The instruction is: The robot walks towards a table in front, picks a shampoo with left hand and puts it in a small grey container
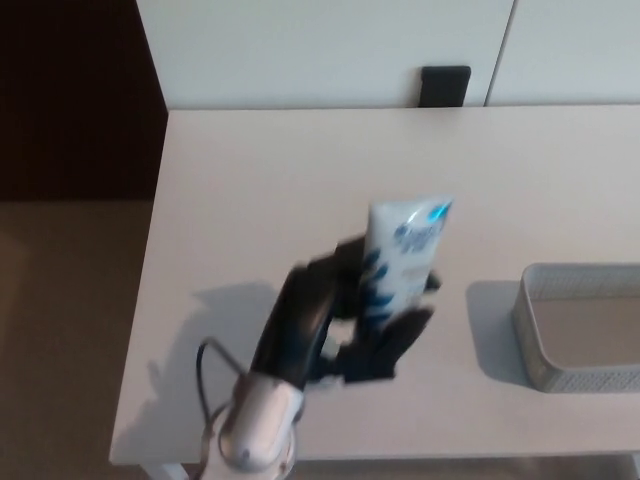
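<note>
The white table (260, 170) fills most of the head view, its top bare apart from the small grey container (580, 378), a mesh-walled tray that sits near the front edge and is cut off by the picture's right border; it looks empty as far as it shows. The robot's left arm reaches in from the lower left, and its left hand (350, 320) is clamped around the lower part of the shampoo (405, 250), a white tube with blue markings. The tube's long axis stands nearly upright, leaning a little to the robot's right, and its upper end rises clear above the black fingers. It appears to be held off the table, though its lower end is hidden by the hand. The container lies to the robot's right of the held tube, apart from it, with a strip of bare table between. The carry therefore seems to call for a sideways move to the right before any release. The right hand does not show.
</note>
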